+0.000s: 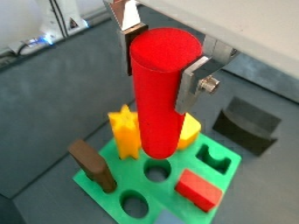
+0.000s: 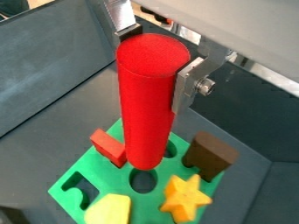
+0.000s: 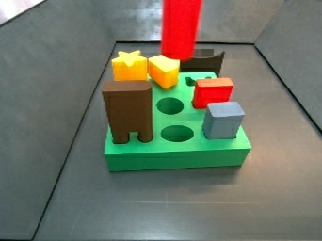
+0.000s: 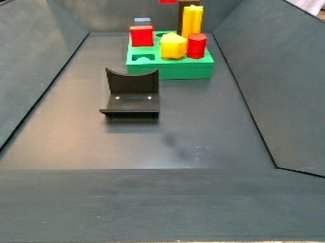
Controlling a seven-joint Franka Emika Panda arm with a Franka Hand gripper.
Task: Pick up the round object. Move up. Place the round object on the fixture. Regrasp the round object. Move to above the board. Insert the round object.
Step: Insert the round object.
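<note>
The two-finger gripper is seen in both wrist views clamped on the upper end of the glossy red cylinder peg, which is held upright. Directly beneath its lower end lies the thick bright green board, with an open round hole just below the tip. In a side view, the peg hangs above the board's rear half. The dark cradle-topped fixture stands well apart from the gripper, unoccupied.

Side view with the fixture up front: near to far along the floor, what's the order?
Fixture → green board with its pieces, with the red peg above it, barely in view at the top edge; the gripper holding it shows only in the wrist views.
</note>
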